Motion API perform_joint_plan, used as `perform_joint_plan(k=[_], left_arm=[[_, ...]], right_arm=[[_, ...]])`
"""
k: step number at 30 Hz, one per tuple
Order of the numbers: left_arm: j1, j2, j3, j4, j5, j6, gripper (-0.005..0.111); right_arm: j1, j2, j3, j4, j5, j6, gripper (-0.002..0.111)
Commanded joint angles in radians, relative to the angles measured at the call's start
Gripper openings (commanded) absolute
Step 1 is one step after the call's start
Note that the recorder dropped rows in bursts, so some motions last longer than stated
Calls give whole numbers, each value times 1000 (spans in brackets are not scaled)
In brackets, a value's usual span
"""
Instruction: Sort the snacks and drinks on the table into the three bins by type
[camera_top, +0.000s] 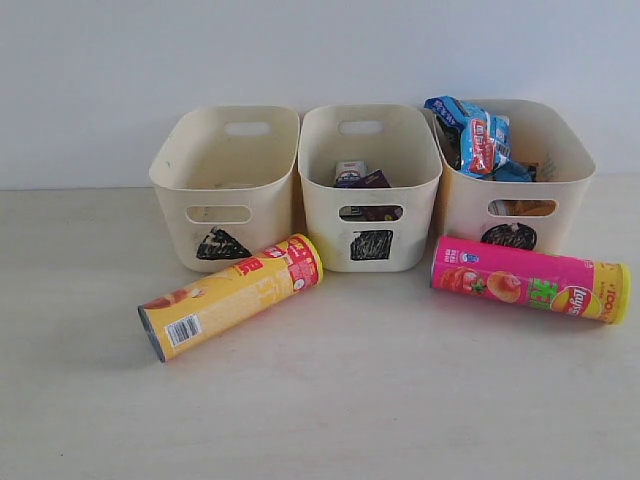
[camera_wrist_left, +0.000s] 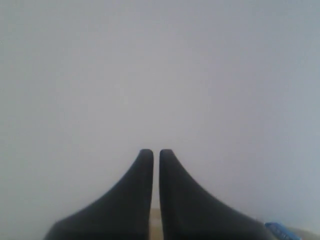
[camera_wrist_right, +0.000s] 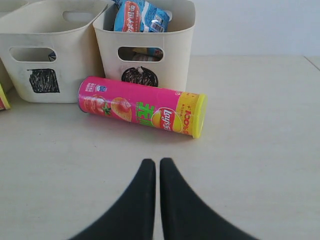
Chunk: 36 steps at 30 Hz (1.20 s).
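A yellow chip tube (camera_top: 232, 296) with a red label lies on the table (camera_top: 350, 400) in front of the triangle bin (camera_top: 225, 185). The pink tube (camera_top: 530, 279) (camera_wrist_right: 141, 106) lies before the circle bin (camera_top: 515, 170) (camera_wrist_right: 146, 50), which holds blue packets (camera_top: 478, 137) (camera_wrist_right: 139, 16) and an orange-brown bag (camera_top: 522, 208). In the square bin (camera_top: 368, 185) (camera_wrist_right: 47, 52) sit the dark purple carton (camera_top: 372, 181) and the white and blue carton (camera_top: 349, 172). Neither gripper shows in the exterior view. My right gripper (camera_wrist_right: 157, 162) is shut and empty, short of the pink tube. The left gripper (camera_wrist_left: 153, 152) is shut, facing a blank wall.
A pale wall (camera_top: 320, 50) rises right behind the bins. The three bins stand side by side, touching. A blue scrap (camera_wrist_left: 281, 231) shows at the corner of the left wrist view.
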Motion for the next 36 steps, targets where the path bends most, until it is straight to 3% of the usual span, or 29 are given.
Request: perform_joint_plan(k=[1, 8, 20, 27, 33, 36], left_arm=[[1, 184, -110, 56, 93, -9, 4], [-2, 442, -259, 204, 280, -9, 4], [-19, 742, -446, 191, 588, 174, 4], [-66, 879, -598, -60, 920, 524, 4], [-120, 1008, -659, -310, 1004, 804, 4], [-171, 1071, -675, -349, 992, 855, 4]], right_arm=[[-2, -6, 5, -3, -4, 0, 0], [-2, -6, 5, -3, -4, 0, 0], [-2, -6, 5, -3, -4, 0, 0], [-2, -6, 5, -3, -4, 0, 0], [-2, -6, 5, -3, -4, 0, 0], [-2, -6, 5, -3, -4, 0, 0]])
